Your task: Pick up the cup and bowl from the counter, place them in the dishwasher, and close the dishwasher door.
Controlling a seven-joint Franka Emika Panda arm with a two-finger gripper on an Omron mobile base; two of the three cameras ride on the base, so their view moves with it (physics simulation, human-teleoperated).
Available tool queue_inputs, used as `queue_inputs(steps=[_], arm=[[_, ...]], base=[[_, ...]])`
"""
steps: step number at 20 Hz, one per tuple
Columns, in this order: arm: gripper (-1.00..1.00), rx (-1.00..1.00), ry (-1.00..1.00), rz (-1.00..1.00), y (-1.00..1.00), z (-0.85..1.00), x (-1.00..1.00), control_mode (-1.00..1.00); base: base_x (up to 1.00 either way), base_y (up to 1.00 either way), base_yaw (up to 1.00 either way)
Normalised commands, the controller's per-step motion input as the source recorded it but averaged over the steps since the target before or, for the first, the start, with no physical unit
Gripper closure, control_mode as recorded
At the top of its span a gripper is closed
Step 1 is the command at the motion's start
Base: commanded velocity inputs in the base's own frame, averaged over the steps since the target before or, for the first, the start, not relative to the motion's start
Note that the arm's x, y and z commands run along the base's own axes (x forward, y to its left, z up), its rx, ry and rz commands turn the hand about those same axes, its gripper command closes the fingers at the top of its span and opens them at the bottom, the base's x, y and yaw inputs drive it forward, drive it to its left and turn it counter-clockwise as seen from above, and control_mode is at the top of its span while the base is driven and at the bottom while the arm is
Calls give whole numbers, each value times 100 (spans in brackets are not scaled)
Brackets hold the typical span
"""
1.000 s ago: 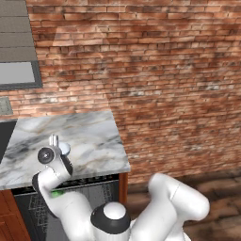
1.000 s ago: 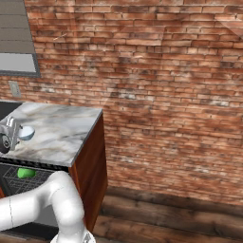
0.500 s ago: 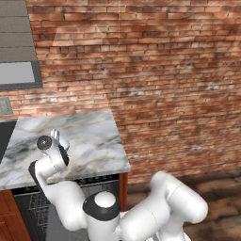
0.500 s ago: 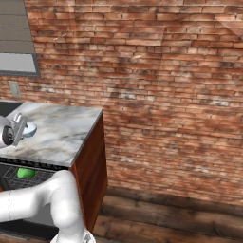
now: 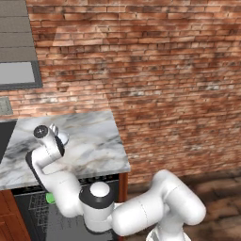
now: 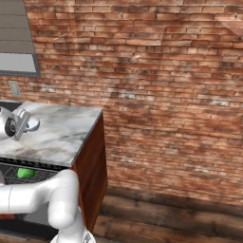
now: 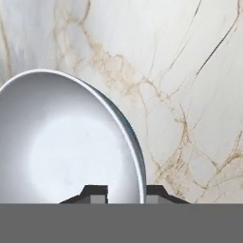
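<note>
The pale glossy bowl (image 7: 71, 142) is held above the marble counter (image 7: 190, 71) and takes up the left half of the hand view. My gripper (image 7: 126, 193) has one fingertip (image 7: 95, 192) inside the bowl and the other outside, shut on its right rim. From the base I see the gripper (image 5: 56, 131) over the counter (image 5: 96, 146) at the bowl (image 5: 62, 138), and again the gripper (image 6: 21, 124) beside the bowl (image 6: 33, 125). The green cup (image 5: 50, 198) (image 6: 25, 172) stands in the wire rack of the open dishwasher (image 5: 33, 212) under the counter.
A red brick wall (image 5: 155, 70) rises behind the counter. The reddish wooden cabinet side (image 6: 92, 161) ends the counter (image 6: 61, 135) on the right, with dark wooden floor (image 6: 166, 213) beyond. A grey window frame (image 5: 16, 70) hangs at upper left.
The jaws have closed from wide open down onto the bowl's rim. The hand has risen over the counter, and the bowl with it.
</note>
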Motion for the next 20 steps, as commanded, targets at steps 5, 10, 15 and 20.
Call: queue_inputs(steps=[5, 10, 15, 20], arm=[[100, 0, 0, -6, 24, 0, 0, -100], [100, 0, 0, -5, 40, 0, -33, -100], [100, 0, -3, -3, 45, 0, -68, -100], [100, 0, -5, -3, 31, 0, -78, -100]], base=[[0, 0, 0], [0, 0, 0], [0, 0, 0], [0, 0, 0]])
